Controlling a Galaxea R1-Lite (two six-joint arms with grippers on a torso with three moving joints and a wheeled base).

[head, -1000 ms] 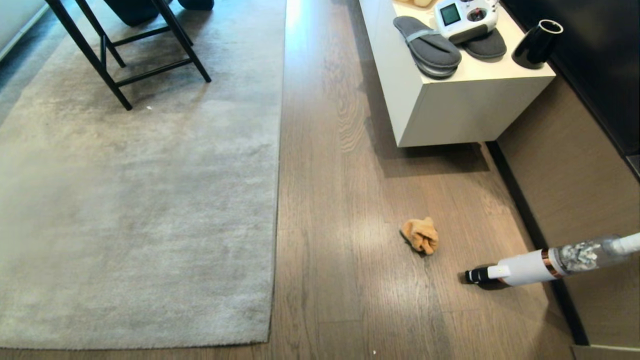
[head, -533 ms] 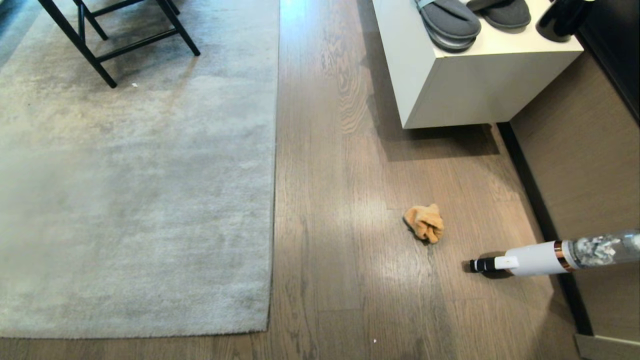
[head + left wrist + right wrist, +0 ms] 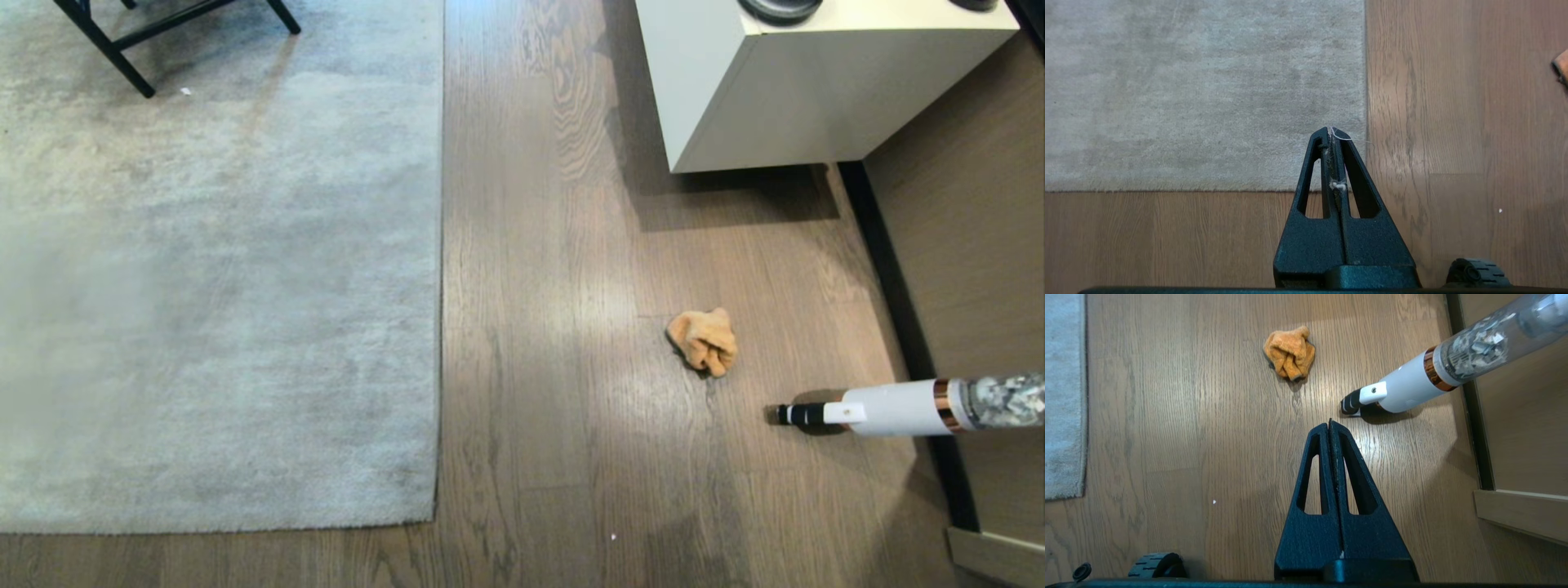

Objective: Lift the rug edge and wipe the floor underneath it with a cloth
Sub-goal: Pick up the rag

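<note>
both the left gripper [image 3: 1332, 131] and right gripper [image 3: 1329, 424] hang closed and empty. the cloth [image 3: 703, 340] lies bunched on the floor [image 3: 555, 327], right of the rug edge [image 3: 438, 327]. open the right jaws before you descend on it.

The rug [image 3: 220, 286] lies at nine o'clock on the floor [image 3: 531, 327]; the cloth [image 3: 703, 340] at three, a vacuum [image 3: 890, 407] just beyond at four.
</note>
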